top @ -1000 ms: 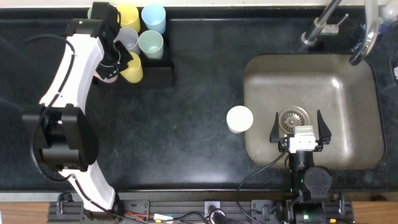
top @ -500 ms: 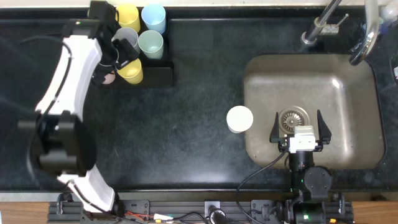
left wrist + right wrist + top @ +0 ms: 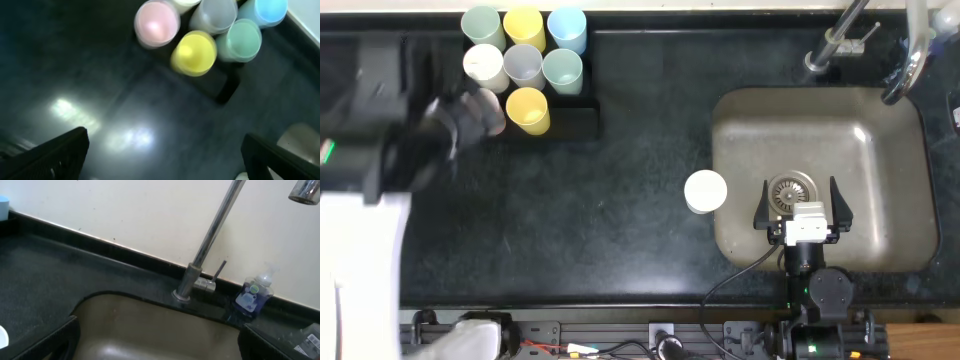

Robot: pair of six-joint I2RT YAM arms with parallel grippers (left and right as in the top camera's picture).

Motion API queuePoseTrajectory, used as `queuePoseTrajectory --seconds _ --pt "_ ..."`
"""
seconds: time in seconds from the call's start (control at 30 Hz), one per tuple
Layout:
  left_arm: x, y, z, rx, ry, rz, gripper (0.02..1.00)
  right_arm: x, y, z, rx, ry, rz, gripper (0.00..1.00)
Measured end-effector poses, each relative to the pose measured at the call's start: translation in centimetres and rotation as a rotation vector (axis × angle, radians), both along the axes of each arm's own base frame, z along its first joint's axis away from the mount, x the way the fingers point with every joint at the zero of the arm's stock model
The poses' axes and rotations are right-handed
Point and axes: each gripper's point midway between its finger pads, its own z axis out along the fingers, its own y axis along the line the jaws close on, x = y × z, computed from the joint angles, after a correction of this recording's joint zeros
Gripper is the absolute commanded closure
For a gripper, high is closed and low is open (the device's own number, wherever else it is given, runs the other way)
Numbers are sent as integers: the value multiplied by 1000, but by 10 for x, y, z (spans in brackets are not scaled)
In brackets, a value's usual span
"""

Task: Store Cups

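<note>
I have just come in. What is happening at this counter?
Cups are being stored in a black holder at the back of the counter. Several coloured cups already stand in it. The left end effector is open and empty above the counter, near the holder. One white cup sits apart, beside the sink. The right end effector hangs open over the sink and holds nothing.

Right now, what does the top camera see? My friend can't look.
Colourful cups stand bunched at a black tray at upper left. One white cup sits alone beside the sink, where the right gripper hangs open.
</note>
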Motion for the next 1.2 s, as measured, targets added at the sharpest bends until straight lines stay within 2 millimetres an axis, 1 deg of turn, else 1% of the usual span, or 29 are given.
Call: queuePoseTrajectory --seconds 0.07,0.1,0.13,0.17,0.2,0.23,0.27,0.3,0.33,0.4,0.43,0.5,0.57,0.6,0.67,0.8,0.9,0.93,1.07,1.2 --pt "-42 10 -1 24 -27 3 18 0 0 0 0 0 0 3" --pt "-64 17 -7 37 -50 24 18 0 0 0 0 0 0 3" --pt "-77 22 -14 51 -78 40 18 0 0 0 0 1 0 3" --pt "-88 29 -21 71 -150 71 18 0 0 0 0 1 0 3" --pt "-93 33 -28 90 -224 91 20 0 0 0 0 0 0 5" --pt "-93 36 -34 109 -313 99 18 0 0 0 0 0 0 5" --pt "-87 38 -38 127 -409 96 18 0 0 0 1 -1 0 3" --pt "-76 38 -39 149 -507 78 18 0 0 0 0 0 -1 3" --pt "-58 37 -32 185 -655 36 18 0 0 0 0 0 0 3" --pt "-36 30 -23 265 -874 -47 18 0 0 0 0 0 0 3" --pt "-28 26 -19 314 -985 -91 18 0 0 0 0 2 0 3" --pt "-24 20 -11 402 -1169 -136 18 0 0 0 0 0 0 3" --pt "-27 18 -12 469 -1275 -151 18 0 0 0 0 0 0 5" --pt "-29 18 -17 492 -1296 -154 18 0 0 0 0 0 0 3" --pt "-28 20 -39 522 -1273 -163 18 0 0 0 0 0 0 3" --pt "-20 22 -101 506 -1067 -210 20 0 0 0 0 1 0 5" --pt "-19 18 -145 477 -902 -265 18 0 0 0 0 0 0 3" --pt "-19 15 -148 480 -890 -287 18 0 0 0 0 0 0 3" --pt "-19 0 -147 507 -900 -377 18 0 0 0 0 0 0 3" --pt "-19 -1 -147 528 -897 -396 18 0 0 0 0 0 0 5"
